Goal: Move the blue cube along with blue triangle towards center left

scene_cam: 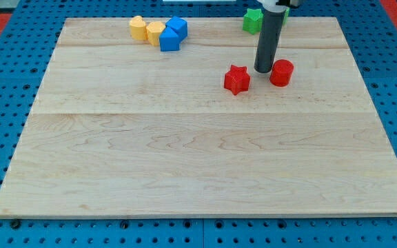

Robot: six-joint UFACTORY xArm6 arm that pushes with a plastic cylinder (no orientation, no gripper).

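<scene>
Wooden board (pixel 185 172) on blue pegboard: my tip (pixel 263 71) sits between red star (pixel 236 79) and red cylinder (pixel 281 72).
No jaws; blue cube (pixel 177 27) and blue triangle (pixel 169 40), upper left, look light, rigid — push their right faces.

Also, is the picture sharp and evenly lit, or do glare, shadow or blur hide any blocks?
Camera view: even, soft light on the wooden board, no strong glare; only small shadows beside the red star block and red cylinder. Blocks look sharp; the two blue blocks press together, so their shapes are hard to separate. My tip shows clearly between the red blocks; the rod's top is cut off.
</scene>
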